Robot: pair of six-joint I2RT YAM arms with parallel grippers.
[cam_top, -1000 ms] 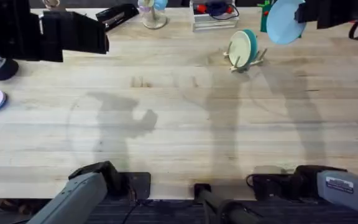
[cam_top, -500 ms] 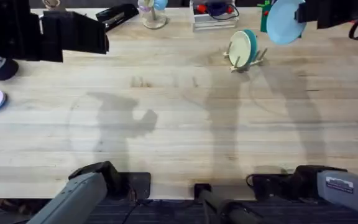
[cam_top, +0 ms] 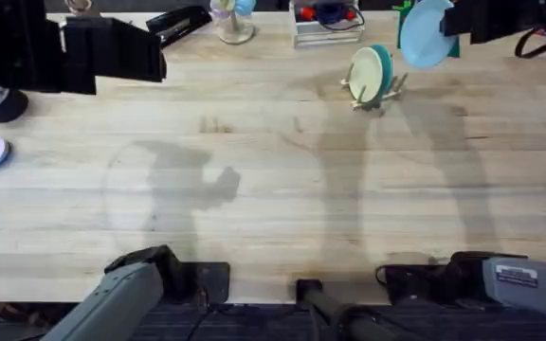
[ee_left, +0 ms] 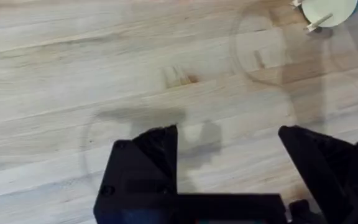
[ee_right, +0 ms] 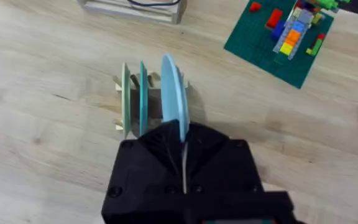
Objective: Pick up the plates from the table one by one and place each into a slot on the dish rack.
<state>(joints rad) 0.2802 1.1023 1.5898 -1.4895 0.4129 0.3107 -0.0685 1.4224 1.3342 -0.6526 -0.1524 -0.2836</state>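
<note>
On the left side, the left gripper point(ee_left: 229, 140) hung over bare planks of the table point(cam_top: 273, 208), its black fingers point(ee_left: 157, 146) spread well apart and holding nothing. Toward the far edge of the table, right of its middle, stood the dish rack point(cam_top: 375, 90), a small wooden thing with upright pegs. The cream-yellow plate point(cam_top: 364, 74) stood on edge in it, and a darker teal plate point(cam_top: 384, 66) stood in the slot just behind. Beyond that, by the far right corner, the right gripper point(ee_right: 182, 140) was clamped on the rim of the sky-blue plate point(cam_top: 425, 33), which it held on edge, in the air. Seen from the right wrist, this plate was lined up beside the teal one over the rack's pegs.
</note>
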